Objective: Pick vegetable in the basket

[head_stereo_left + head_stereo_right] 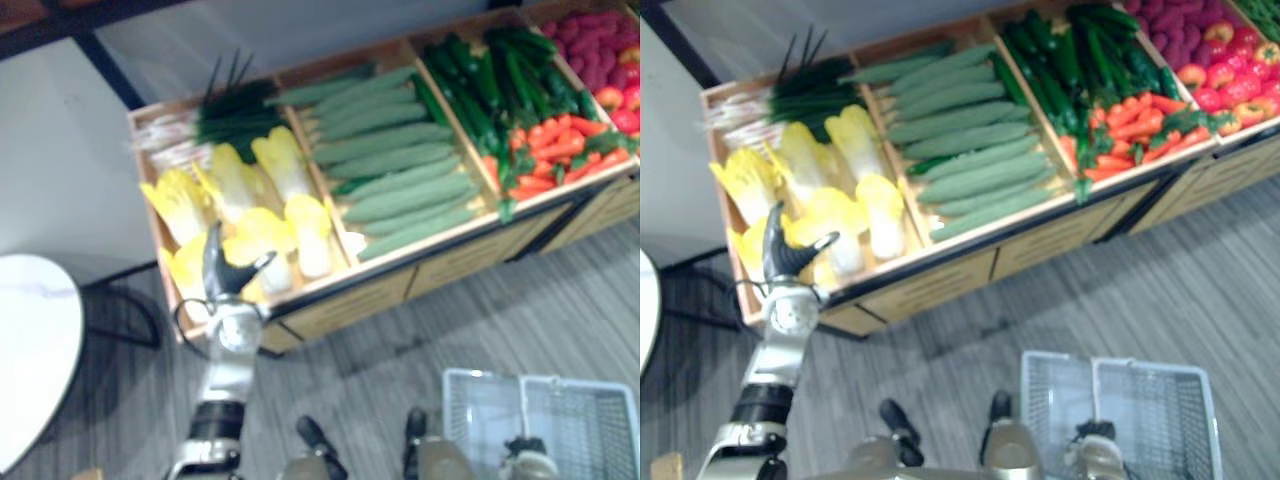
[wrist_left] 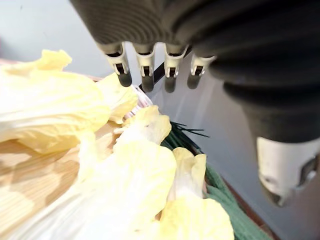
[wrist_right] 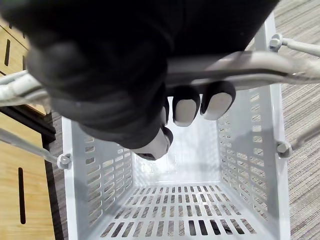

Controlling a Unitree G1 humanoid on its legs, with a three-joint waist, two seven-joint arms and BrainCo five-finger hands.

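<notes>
Left robot hand hovers spread over the cabbages, holding nothing.
Your cabbages lie in the left-end bin of the wooden stand, just under the straight fingers. Expect a light, soft head with loose leaves that crush easily. You'd do best to close on the firmer white stalk end, though it's hard to tell which head lies nearest. Your right robot hand is curled round the handle of the grey basket, held up off the floor.

Pale matt wood with visible grain on the bench across the upper frame; slotted grey plastic, smooth and dull, for the basket lower right; cabbages crinkled, faintly waxy; floor streaked grey, matt.
</notes>
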